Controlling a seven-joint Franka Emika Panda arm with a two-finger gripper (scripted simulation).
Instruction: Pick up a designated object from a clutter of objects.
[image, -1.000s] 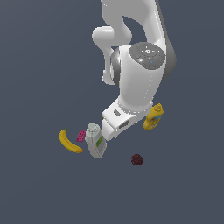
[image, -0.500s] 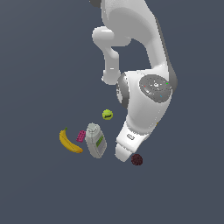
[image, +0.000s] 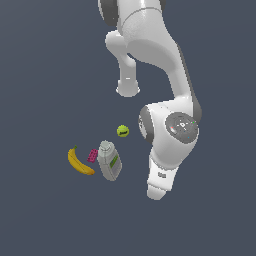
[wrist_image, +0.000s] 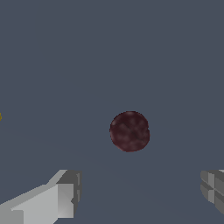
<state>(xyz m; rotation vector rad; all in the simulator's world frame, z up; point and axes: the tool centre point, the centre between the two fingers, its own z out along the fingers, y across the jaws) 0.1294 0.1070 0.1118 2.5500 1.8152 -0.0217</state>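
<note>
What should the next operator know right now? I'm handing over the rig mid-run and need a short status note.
Gripper: open and empty, jaws wide apart, above the maroon ball.
Maroon ball: on the floor, alone, seen between the jaws in the wrist view; in the exterior view the arm hides it.
Clutter: banana, pink block, grey bottle and tennis ball lie together toward the exterior view's left, apart from the arm.
Done: gripper lined up over the ball.
Left: descend, close on the ball, lift it.
</note>
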